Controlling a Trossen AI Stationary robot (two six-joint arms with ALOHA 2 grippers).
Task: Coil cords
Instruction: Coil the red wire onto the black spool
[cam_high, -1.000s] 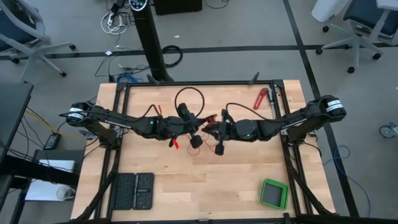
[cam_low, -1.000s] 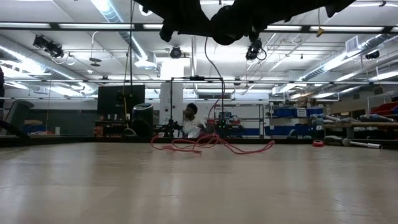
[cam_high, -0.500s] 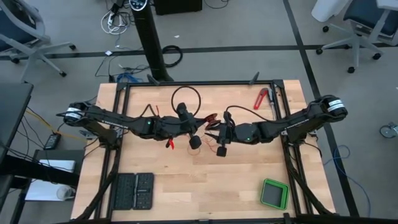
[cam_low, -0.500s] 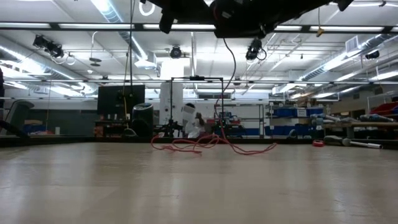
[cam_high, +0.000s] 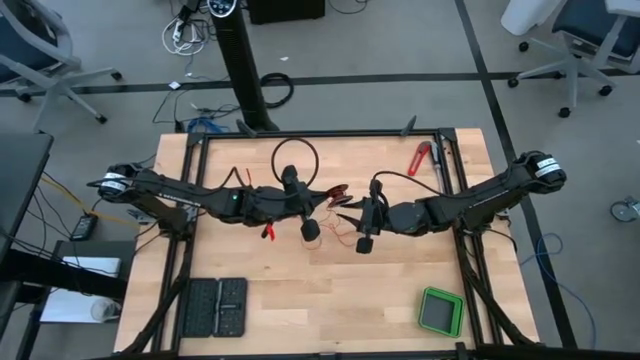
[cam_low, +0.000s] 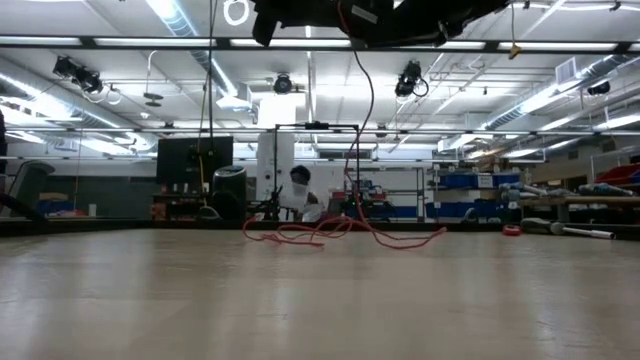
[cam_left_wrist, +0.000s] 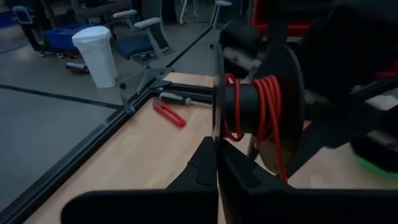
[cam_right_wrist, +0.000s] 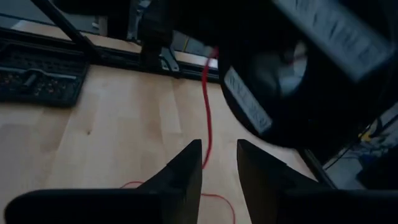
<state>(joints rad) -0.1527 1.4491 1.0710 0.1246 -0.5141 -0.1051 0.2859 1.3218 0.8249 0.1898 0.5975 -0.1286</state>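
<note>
Winding red wire (cam_left_wrist: 268, 118) on a spool (cam_left_wrist: 283, 115), no legible labels.

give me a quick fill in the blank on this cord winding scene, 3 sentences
1. The thin wire wound on the black spool is ____ in colour.
2. The right gripper has its fingers ____, with nothing between them.
3. In the table's near right corner sits a small ____ box.

Missing words: red; open; green
</note>
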